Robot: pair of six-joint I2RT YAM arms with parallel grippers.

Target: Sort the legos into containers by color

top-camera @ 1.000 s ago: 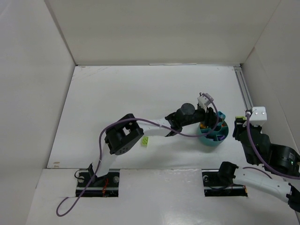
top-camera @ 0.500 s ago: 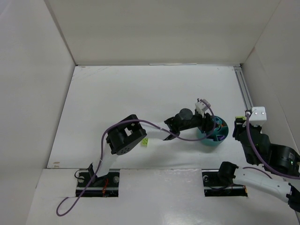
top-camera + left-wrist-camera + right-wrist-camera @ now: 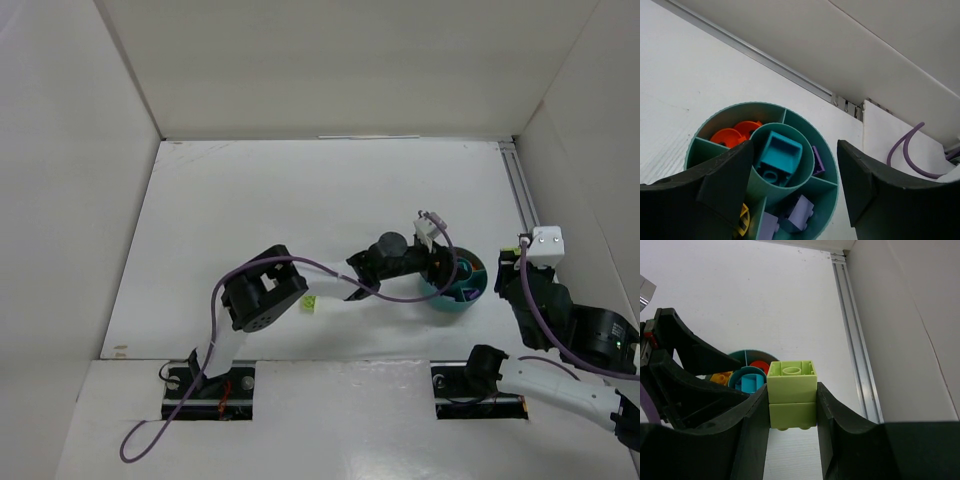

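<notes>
My left gripper (image 3: 795, 162) gaped empty above one bowl (image 3: 735, 115). My right gripper (image 3: 791, 402) clamped two stacked lime bricks (image 3: 791, 387). One yellow piece (image 3: 743, 220) sat half-hidden.

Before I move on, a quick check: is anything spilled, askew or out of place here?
One small lime-green plastic brick lies loose on the white table, well away from the round teal divided bowl, so it looks unsorted or dropped. Inside the bowl, nothing visible looks spilled.
</notes>
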